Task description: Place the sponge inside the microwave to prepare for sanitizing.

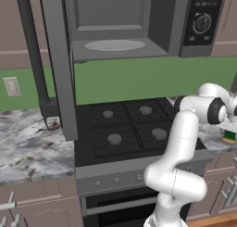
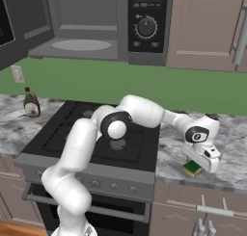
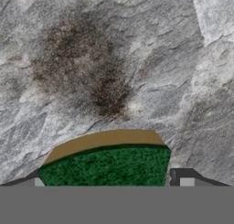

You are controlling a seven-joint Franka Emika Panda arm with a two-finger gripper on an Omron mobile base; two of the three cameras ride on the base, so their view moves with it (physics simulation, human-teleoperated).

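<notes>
The sponge, yellow with a dark green scrubbing layer, lies on the marble counter right of the stove, near the front edge. It is also visible as the sponge and the sponge. My gripper reaches down over it, one finger tip pressed against each side, so it is shut on the sponge. The microwave hangs above the stove with its door swung open to the left. Its grey interior and round plate are exposed.
The black stove with its burners sits below the microwave. A brown bottle with a white label stands on the left counter. The microwave's dial panel is on its right side, with cabinets beyond.
</notes>
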